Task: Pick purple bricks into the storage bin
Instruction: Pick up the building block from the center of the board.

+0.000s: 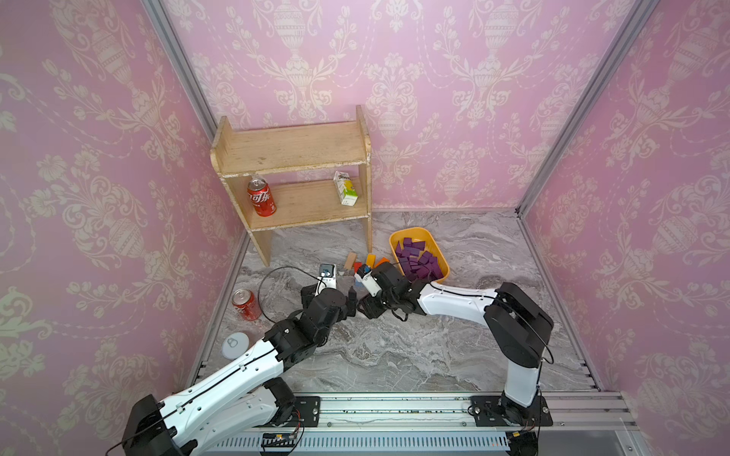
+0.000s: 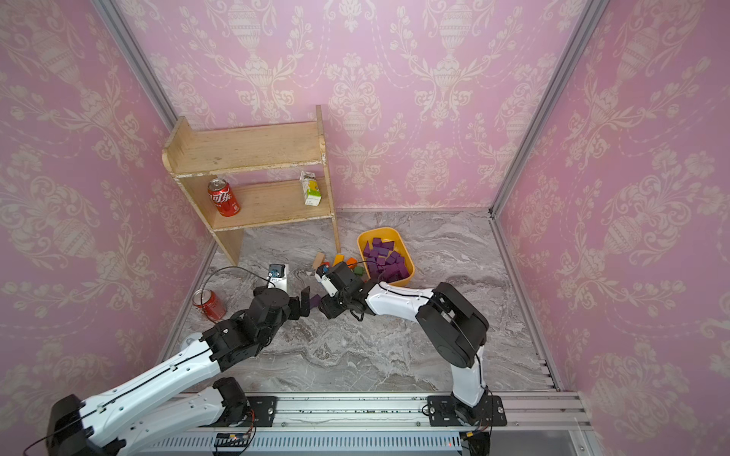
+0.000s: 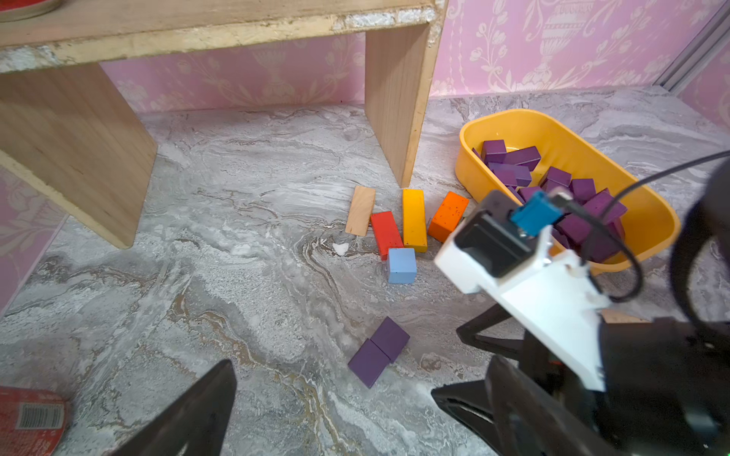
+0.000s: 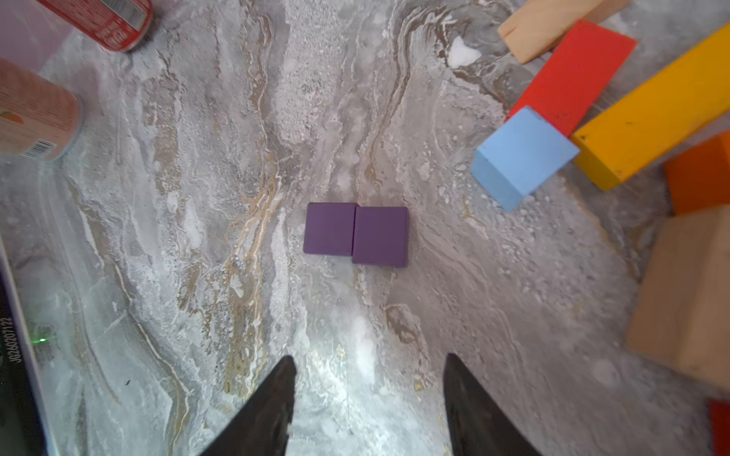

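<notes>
Two purple bricks [image 4: 355, 235] lie flat and touching on the marble table; they also show in the left wrist view [image 3: 379, 351] and in a top view [image 2: 315, 302]. My right gripper [image 4: 370, 357] hangs over them, open, with nothing between its fingers. From the opposite side my left gripper [image 3: 335, 395] faces them, wide open and empty. In both top views the left gripper [image 1: 351, 300] and the right gripper [image 1: 366, 307] nearly meet. The yellow-orange storage bin [image 1: 439, 252] [image 3: 553, 138] behind the right arm holds several purple bricks [image 1: 418, 256] [image 3: 572, 205].
Red [image 3: 386, 235], yellow [image 3: 414, 219], orange [image 3: 448, 216], light-blue [image 3: 401, 265] and tan [image 3: 360, 211] blocks lie between the bricks and the bin. The wooden shelf [image 1: 292, 158] holds a cola can [image 1: 261, 197] and a carton [image 1: 345, 188]. Another can [image 1: 247, 304] lies at the left.
</notes>
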`<action>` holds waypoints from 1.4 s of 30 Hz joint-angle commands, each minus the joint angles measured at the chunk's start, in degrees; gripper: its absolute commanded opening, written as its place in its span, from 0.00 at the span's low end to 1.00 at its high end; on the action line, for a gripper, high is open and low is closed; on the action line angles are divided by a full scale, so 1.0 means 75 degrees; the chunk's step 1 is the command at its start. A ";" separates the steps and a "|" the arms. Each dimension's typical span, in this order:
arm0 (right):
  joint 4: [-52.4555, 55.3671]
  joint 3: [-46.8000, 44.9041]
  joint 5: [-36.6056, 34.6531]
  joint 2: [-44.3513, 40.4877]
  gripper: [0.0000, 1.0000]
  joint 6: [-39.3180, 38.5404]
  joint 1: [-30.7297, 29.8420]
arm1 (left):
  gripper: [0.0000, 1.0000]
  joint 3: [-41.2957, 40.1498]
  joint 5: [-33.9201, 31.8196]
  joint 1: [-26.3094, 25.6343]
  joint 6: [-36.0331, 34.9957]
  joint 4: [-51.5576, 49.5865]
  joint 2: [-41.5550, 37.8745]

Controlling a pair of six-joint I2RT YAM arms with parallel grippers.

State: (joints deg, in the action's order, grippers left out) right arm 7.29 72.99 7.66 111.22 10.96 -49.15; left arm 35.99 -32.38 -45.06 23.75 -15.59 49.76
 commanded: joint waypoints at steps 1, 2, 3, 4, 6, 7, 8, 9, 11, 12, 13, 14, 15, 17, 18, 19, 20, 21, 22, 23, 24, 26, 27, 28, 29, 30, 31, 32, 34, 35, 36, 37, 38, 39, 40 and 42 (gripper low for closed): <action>0.1036 0.0806 -0.0628 0.0526 0.59 -0.0402 -0.0183 | 0.99 -0.0239 -0.0285 0.0100 0.0250 -0.0098 -0.0272; 0.1148 0.0938 -0.0744 0.0649 0.58 -0.0460 -0.0223 | 0.99 -0.0251 -0.0291 0.0099 0.0227 -0.0109 -0.0326; 0.1232 0.1031 -0.0850 0.0745 0.58 -0.0497 -0.0247 | 0.99 -0.0232 -0.0299 0.0101 0.0221 -0.0157 -0.0364; 0.1289 0.1097 -0.0932 0.0815 0.58 -0.0478 -0.0250 | 0.99 -0.0225 -0.0300 0.0100 0.0220 -0.0191 -0.0374; 0.1380 0.1216 -0.1060 0.0947 0.56 -0.0443 -0.0254 | 0.99 -0.0264 -0.0269 0.0101 0.0232 -0.0210 -0.0381; 0.1409 0.1272 -0.1090 0.1004 0.54 -0.0446 -0.0258 | 0.99 -0.0267 -0.0276 0.0093 0.0233 -0.0206 -0.0376; 0.1443 0.1352 -0.1092 0.1063 0.52 -0.0459 -0.0266 | 0.99 -0.0275 -0.0286 0.0101 0.0243 -0.0208 -0.0363; 0.1521 0.1456 -0.1077 0.1148 0.50 -0.0470 -0.0260 | 0.99 -0.0282 -0.0309 0.0101 0.0244 -0.0200 -0.0336; 0.1688 0.1678 -0.1002 0.1298 0.48 -0.0522 -0.0262 | 0.99 -0.0321 -0.0301 0.0101 0.0226 -0.0143 -0.0334; 0.1726 0.1751 -0.0958 0.1366 0.47 -0.0548 -0.0257 | 0.99 -0.0322 -0.0288 0.0101 0.0220 -0.0124 -0.0330; 0.1735 0.1781 -0.0923 0.1401 0.47 -0.0571 -0.0256 | 0.99 -0.0328 -0.0287 0.0094 0.0209 -0.0095 -0.0329; 0.1724 0.1810 -0.0890 0.1430 0.46 -0.0584 -0.0258 | 0.99 -0.0325 -0.0299 0.0097 0.0197 -0.0089 -0.0329; 0.1735 0.1844 -0.0875 0.1484 0.46 -0.0587 -0.0265 | 0.99 -0.0340 -0.0310 0.0101 0.0200 -0.0087 -0.0330; 0.1780 0.1940 -0.0793 0.1601 0.46 -0.0609 -0.0256 | 0.99 -0.0368 -0.0310 0.0095 0.0193 -0.0033 -0.0331; 0.1843 0.2021 -0.0816 0.1671 0.46 -0.0606 -0.0257 | 0.99 -0.0395 -0.0306 0.0091 0.0187 0.0010 -0.0327; 0.1897 0.2097 -0.0833 0.1741 0.46 -0.0608 -0.0257 | 0.99 -0.0411 -0.0311 0.0110 0.0187 0.0037 -0.0318; 0.1962 0.2196 -0.0854 0.1803 0.46 -0.0606 -0.0256 | 0.99 -0.0415 -0.0309 0.0111 0.0186 0.0072 -0.0301; 0.1998 0.2278 -0.0868 0.1859 0.46 -0.0598 -0.0265 | 0.99 -0.0415 -0.0300 0.0109 0.0174 0.0097 -0.0284; 0.2026 0.2338 -0.0870 0.1907 0.47 -0.0604 -0.0257 | 0.99 -0.0416 -0.0287 0.0113 0.0163 0.0111 -0.0277; 0.2050 0.2397 -0.0866 0.1960 0.47 -0.0599 -0.0247 | 0.99 -0.0406 -0.0269 0.0113 0.0162 0.0121 -0.0271; 0.2063 0.2453 -0.0873 0.2010 0.48 -0.0596 -0.0251 | 0.99 -0.0417 -0.0267 0.0115 0.0162 0.0125 -0.0261; 0.2114 0.2585 -0.0930 0.2123 0.49 -0.0584 -0.0244 | 0.99 -0.0427 -0.0255 0.0124 0.0150 0.0118 -0.0261; 0.2169 0.2664 -0.0954 0.2187 0.49 -0.0583 -0.0250 | 0.99 -0.0432 -0.0264 0.0125 0.0133 0.0101 -0.0270; 0.2211 0.2736 -0.0976 0.2241 0.49 -0.0584 -0.0249 | 0.99 -0.0430 -0.0274 0.0123 0.0127 0.0092 -0.0271; 0.2264 0.2807 -0.1019 0.2298 0.49 -0.0578 -0.0249 | 0.99 -0.0433 -0.0271 0.0131 0.0126 0.0062 -0.0296; 0.2302 0.2868 -0.1042 0.2352 0.49 -0.0572 -0.0244 | 0.99 -0.0444 -0.0287 0.0134 0.0115 0.0056 -0.0312; 0.2348 0.2923 -0.1068 0.2398 0.49 -0.0567 -0.0245 | 0.99 -0.0444 -0.0298 0.0133 0.0116 0.0052 -0.0328; 0.2363 0.2975 -0.1118 0.2442 0.49 -0.0533 -0.0233 | 0.99 -0.0452 -0.0310 0.0142 0.0115 0.0051 -0.0350; 0.2359 0.3006 -0.1103 0.2482 0.47 -0.0521 -0.0211 | 0.99 -0.0474 -0.0305 0.0143 0.0127 0.0063 -0.0368; 0.2315 0.2977 -0.1102 0.2453 0.41 -0.0494 -0.0197 | 0.99 -0.0496 -0.0299 0.0159 0.0127 0.0064 -0.0376; 0.2228 0.2901 -0.1124 0.2397 0.36 -0.0475 -0.0189 | 0.99 -0.0497 -0.0289 0.0158 0.0140 0.0064 -0.0376; 0.2086 0.2761 -0.1171 0.2296 0.32 -0.0427 -0.0175 | 0.99 -0.0508 -0.0269 0.0159 0.0150 0.0075 -0.0368; 0.1932 0.2609 -0.1212 0.2183 0.31 -0.0411 -0.0154 | 0.99 -0.0502 -0.0276 0.0160 0.0150 0.0086 -0.0365; 0.1824 0.2476 -0.1255 0.2083 0.30 -0.0386 -0.0151 | 0.99 -0.0499 -0.0276 0.0171 0.0150 0.0097 -0.0358; 0.1724 0.2325 -0.1278 0.1951 0.29 -0.0363 -0.0119 | 0.99 -0.0500 -0.0270 0.0171 0.0150 0.0111 -0.0346; 0.1591 0.2057 -0.1233 0.1665 0.26 -0.0328 -0.0047 | 0.99 -0.0509 -0.0267 0.0182 0.0118 0.0193 -0.0321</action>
State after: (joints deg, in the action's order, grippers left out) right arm 18.76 91.64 -0.49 126.23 7.55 -50.50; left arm 32.69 -33.43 -44.31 24.14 -14.57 47.66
